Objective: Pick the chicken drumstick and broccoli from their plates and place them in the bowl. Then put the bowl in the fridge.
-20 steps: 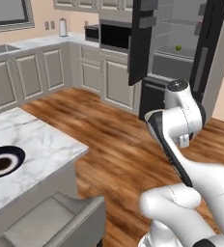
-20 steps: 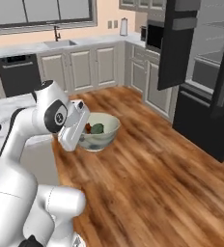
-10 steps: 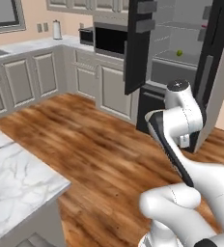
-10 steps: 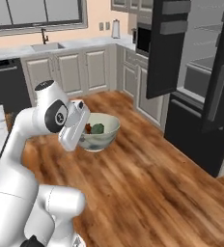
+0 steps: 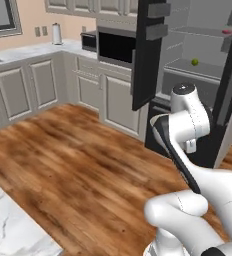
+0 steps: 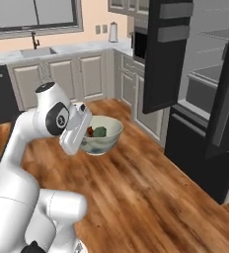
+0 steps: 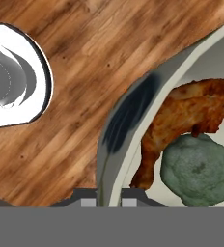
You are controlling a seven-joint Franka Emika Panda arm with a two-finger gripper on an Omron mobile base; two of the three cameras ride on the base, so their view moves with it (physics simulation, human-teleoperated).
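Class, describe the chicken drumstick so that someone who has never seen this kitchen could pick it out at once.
Find the white robot arm over the wooden floor, in front of the open fridge. Its pincer grips the rim of a grey-green bowl held in the air. Inside lie two lumps: the chicken drumstick is the glossy reddish-brown one, beside the bumpy dark green broccoli.

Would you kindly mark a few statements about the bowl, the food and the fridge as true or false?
1. The gripper is shut on the bowl's rim. True.
2. The bowl stands on a fridge shelf. False: it is held up over the wooden floor, outside the fridge.
3. The drumstick and broccoli both lie in the bowl. True.
4. The fridge doors are closed. False: they stand open, showing the pale interior.
5. A small green ball sits on a fridge shelf. True.
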